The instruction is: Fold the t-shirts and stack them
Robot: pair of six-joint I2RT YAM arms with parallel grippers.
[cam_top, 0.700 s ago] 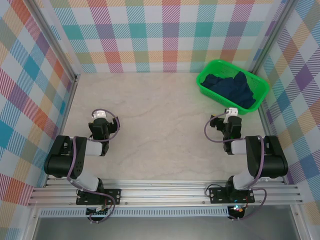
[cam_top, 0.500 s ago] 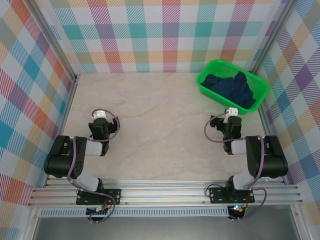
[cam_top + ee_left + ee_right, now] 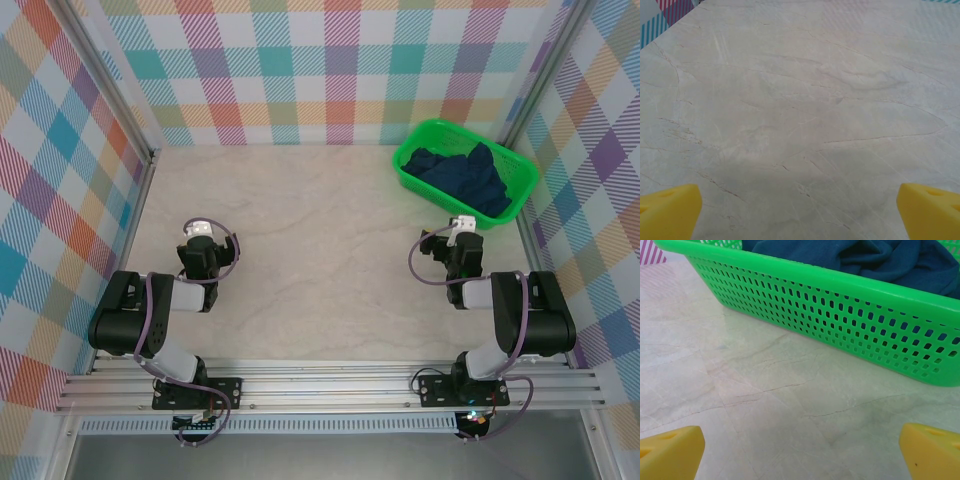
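Dark navy t-shirts lie crumpled in a bright green mesh basket at the back right of the table; the same navy cloth fills the basket just ahead in the right wrist view. My right gripper rests low over the table a short way in front of the basket, open, its yellow fingertips wide apart over bare marble. My left gripper sits at the left, open too, with yellow fingertips at the frame's bottom corners and nothing between them.
The table is pale marble, fenced by plaid walls at the back and both sides with metal corner posts. An aluminium rail carrying both arm bases runs along the near edge.
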